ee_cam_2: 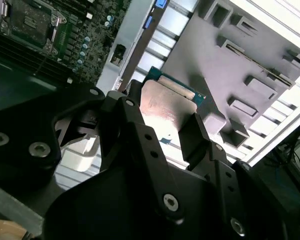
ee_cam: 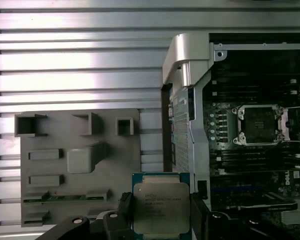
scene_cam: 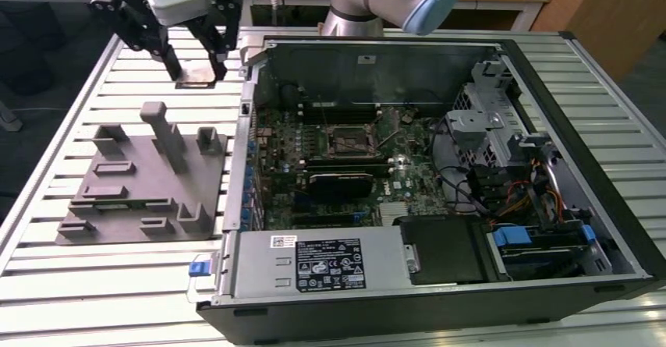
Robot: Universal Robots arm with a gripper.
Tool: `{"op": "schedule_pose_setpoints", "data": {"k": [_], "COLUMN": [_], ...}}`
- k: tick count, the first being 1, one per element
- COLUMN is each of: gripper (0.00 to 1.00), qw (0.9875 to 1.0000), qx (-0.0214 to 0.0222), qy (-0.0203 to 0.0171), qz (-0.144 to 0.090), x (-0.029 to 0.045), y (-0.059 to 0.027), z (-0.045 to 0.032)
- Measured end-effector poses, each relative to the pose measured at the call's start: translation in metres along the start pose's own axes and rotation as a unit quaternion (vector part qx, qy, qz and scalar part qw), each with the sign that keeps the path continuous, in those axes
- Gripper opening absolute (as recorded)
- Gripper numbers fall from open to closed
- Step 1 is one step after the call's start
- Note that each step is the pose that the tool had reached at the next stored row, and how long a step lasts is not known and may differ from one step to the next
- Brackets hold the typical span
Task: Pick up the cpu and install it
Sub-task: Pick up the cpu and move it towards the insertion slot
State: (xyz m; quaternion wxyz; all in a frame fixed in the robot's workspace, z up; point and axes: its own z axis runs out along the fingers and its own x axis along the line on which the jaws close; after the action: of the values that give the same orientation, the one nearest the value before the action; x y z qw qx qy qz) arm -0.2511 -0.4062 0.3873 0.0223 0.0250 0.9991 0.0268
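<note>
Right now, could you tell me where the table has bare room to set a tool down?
The bare slats bordered by the fixture tray and the computer case are free. Past the tray, the gripper holds the cpu; inside the case is crowded.

The gripper [scene_cam: 198, 72] hangs just outside the computer case [scene_cam: 416, 312], off its far corner on the exterior view's left. Its fingers [scene_cam: 217, 51] point down, clamped on two opposite edges of the cpu [scene_cam: 196, 80]. The arm [scene_cam: 359, 4] rises behind the case's far wall.
</note>
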Motion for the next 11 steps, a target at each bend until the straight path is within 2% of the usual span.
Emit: {"op": "schedule_pose_setpoints", "data": {"k": [11], "gripper": [0.54], "qw": [1.0000], "qx": [0.0000], "qy": [0.0000], "qz": [0.000], "x": [-0.0260], "y": [0.0013], "z": [0.0012]}}
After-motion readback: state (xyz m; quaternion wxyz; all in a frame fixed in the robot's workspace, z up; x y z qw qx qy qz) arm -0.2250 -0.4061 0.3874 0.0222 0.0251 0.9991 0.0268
